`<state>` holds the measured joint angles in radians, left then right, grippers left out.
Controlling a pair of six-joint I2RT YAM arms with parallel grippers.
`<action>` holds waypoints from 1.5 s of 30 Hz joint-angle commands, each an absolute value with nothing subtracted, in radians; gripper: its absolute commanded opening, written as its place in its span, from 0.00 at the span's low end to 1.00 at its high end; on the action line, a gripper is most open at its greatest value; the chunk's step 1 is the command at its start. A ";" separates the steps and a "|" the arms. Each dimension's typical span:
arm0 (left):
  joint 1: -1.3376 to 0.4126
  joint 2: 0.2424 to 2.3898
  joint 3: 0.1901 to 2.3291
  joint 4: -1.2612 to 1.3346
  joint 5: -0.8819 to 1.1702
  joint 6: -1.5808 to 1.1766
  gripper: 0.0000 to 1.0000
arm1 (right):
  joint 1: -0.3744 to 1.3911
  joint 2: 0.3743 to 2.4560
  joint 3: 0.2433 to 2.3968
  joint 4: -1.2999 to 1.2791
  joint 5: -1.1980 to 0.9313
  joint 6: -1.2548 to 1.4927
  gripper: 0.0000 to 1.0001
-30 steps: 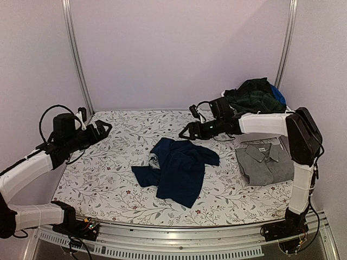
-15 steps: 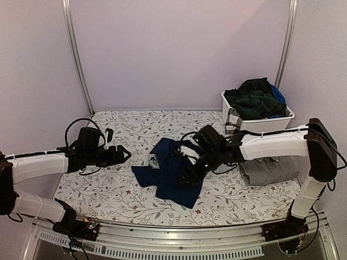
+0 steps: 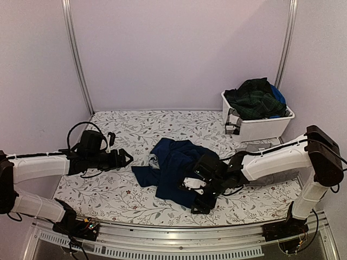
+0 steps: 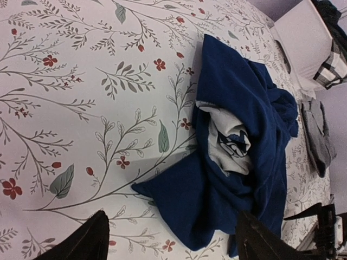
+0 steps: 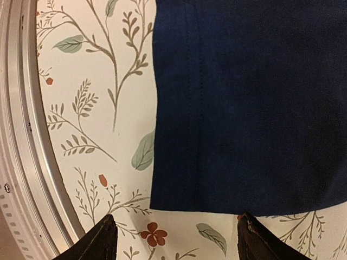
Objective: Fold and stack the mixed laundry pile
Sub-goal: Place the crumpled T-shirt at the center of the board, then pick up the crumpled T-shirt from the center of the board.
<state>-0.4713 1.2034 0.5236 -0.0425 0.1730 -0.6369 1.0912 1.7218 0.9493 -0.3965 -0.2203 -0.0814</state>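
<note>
Right claw [image 3: 201, 201] spread, empty, swung from mid-shirt down to near hem of navy shirt [image 3: 176, 165], mid-table [image 3: 108, 189] toward near edge. Left claw [image 3: 126, 158] spread, nudged closer to sleeve.

White-shelled left arm [image 3: 38, 165] and right arm [image 3: 274, 157], black joints, looping black cables, black left pincer [image 3: 127, 158], black right pincer [image 3: 201, 205]

Top view: the right arm [image 3: 276, 157] hides most of the grey garment [image 3: 256, 146]; only strips show above and below the arm. Right wrist view: the navy garment [image 5: 244, 103] is cut off at 12 and 3 o'clock. Left wrist view: the white bin [image 4: 303, 32] leaves frame at 1 o'clock.
</note>
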 commanded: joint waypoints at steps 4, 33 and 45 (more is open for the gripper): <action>-0.484 1.225 0.537 -0.035 0.171 -0.646 0.81 | 1.120 1.804 0.994 -0.364 -0.138 -0.181 0.75; -0.498 1.243 0.569 0.077 0.106 -0.645 0.76 | 0.897 1.684 1.939 -0.252 0.398 -0.298 0.00; -0.673 1.318 0.532 0.173 0.072 -0.588 0.83 | 0.855 1.645 1.994 -0.075 0.534 -0.439 0.00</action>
<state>-0.5888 1.2808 0.5381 0.1158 0.1108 -0.6312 0.8600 1.6588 1.9499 -0.1688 0.4702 -0.3695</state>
